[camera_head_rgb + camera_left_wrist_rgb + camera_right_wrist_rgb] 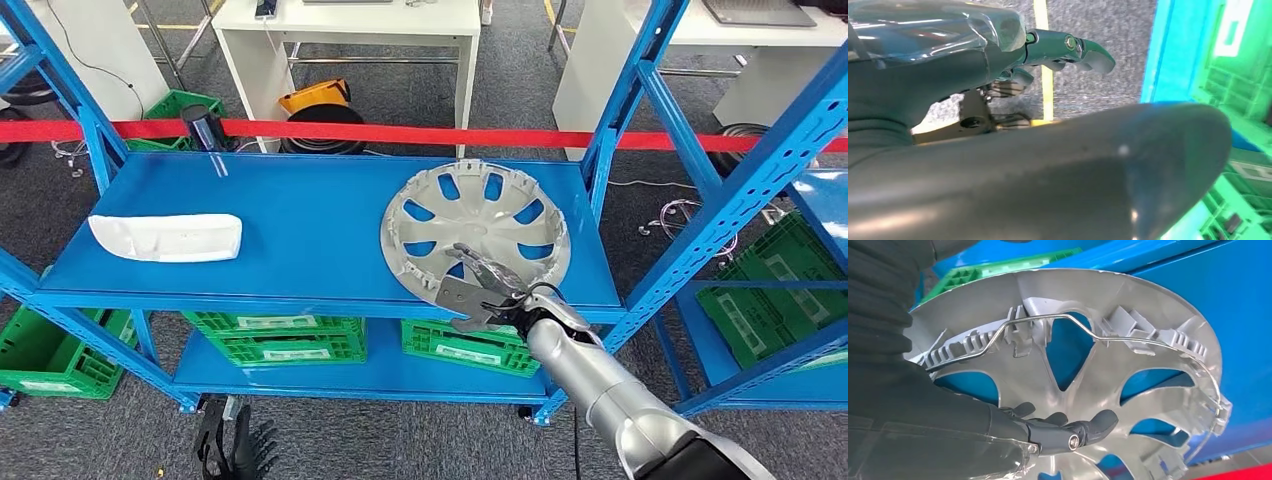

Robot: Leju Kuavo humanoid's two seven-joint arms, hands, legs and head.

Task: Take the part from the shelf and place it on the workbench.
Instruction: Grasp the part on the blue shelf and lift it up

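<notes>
While the silver hubcap [474, 232] lies on the blue shelf [300, 225], its near rim is gripped by the right hand [482, 297]; the left hand [1068, 50] is spread

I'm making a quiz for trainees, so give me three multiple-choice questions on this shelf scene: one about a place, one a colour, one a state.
1. Where does the silver plastic wheel cover lie?
A. Top blue metal shelf
B. Floor
C. Green crate

2. What colour is the curved plastic trim piece lying on that shelf?
A. Black
B. White
C. Red

3. What is the right hand doing?
A. Hanging by the floor
B. Reaching the cover's near rim
C. Holding the trim piece

A: it rests on the blue board. B: it is plainly white. B: its fingers lie over the rim.
</notes>
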